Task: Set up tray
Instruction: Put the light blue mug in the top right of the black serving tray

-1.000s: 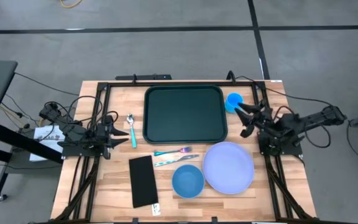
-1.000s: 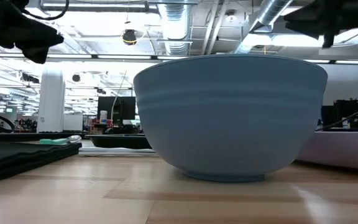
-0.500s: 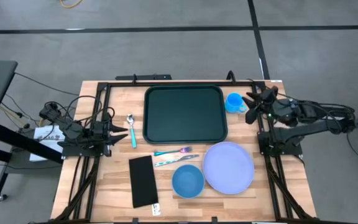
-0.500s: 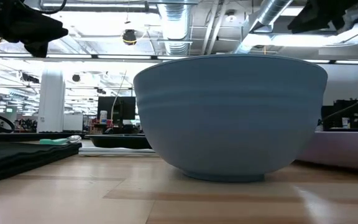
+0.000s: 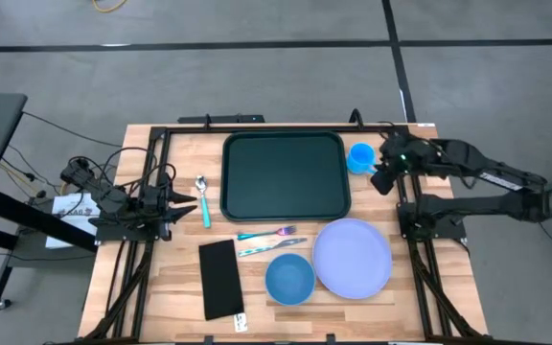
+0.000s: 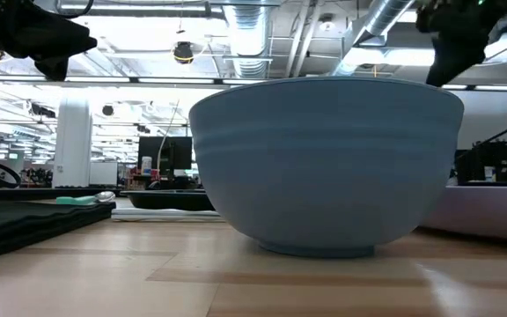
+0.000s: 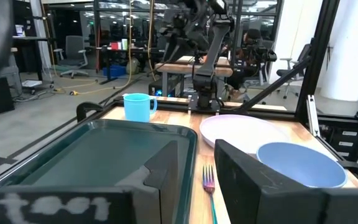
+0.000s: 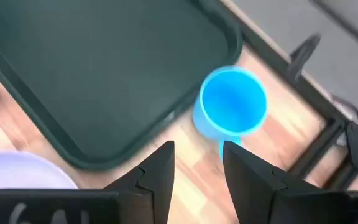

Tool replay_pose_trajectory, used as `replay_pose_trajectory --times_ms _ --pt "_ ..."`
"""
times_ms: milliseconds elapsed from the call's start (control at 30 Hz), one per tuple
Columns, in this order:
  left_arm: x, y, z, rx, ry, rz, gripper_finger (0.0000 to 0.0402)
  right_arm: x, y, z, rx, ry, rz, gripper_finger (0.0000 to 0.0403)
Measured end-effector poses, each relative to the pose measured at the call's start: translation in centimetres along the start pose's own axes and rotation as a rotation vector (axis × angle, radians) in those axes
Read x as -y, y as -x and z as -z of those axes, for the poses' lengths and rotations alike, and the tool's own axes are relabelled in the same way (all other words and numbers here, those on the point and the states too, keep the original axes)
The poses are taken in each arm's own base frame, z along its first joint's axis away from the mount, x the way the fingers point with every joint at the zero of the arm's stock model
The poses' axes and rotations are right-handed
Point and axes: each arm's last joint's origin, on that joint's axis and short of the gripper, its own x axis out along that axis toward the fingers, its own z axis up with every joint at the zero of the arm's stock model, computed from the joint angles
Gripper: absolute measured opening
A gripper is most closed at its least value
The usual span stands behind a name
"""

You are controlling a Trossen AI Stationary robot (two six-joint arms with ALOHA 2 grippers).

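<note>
**No readable text**

Nothing legible in any view. A white paper sheet (image 5: 73, 205) at the left edge of the high view carries dark print, too small to read. A small white tag (image 5: 240, 320) just below the flat black rectangle (image 5: 220, 279), lower centre of the same view, has marks I can't make out. Blurred pale marks on the near gripper bodies at the bottom left of both wrist views are unreadable.

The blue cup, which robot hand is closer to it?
The right. The right gripper hovers just beside the blue cup, fingers open. The left gripper waits across the tray, near the spoon.
</note>
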Motion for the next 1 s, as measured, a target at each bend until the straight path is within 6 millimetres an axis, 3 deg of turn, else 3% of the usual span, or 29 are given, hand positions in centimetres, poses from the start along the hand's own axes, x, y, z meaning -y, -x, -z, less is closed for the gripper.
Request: replay_pose_trajectory --times_ms 233,567,1000 --pt "0.0 0.0 -0.3 0.023 0.022 0.002 0.0094 2.9 -2.0 -2.1 -0.131 0.000 -0.039 0.0129" --pt "0.1 0.0 -0.3 0.028 0.072 0.020 0.0094 7.6 -5.5 -2.2 -0.377 -0.080 -0.067 0.0119" --pt "0.1 0.0 -0.3 0.028 0.073 0.019 0.0094 7.1 -9.1 -3.1 -0.505 -0.001 -0.131 0.0132"
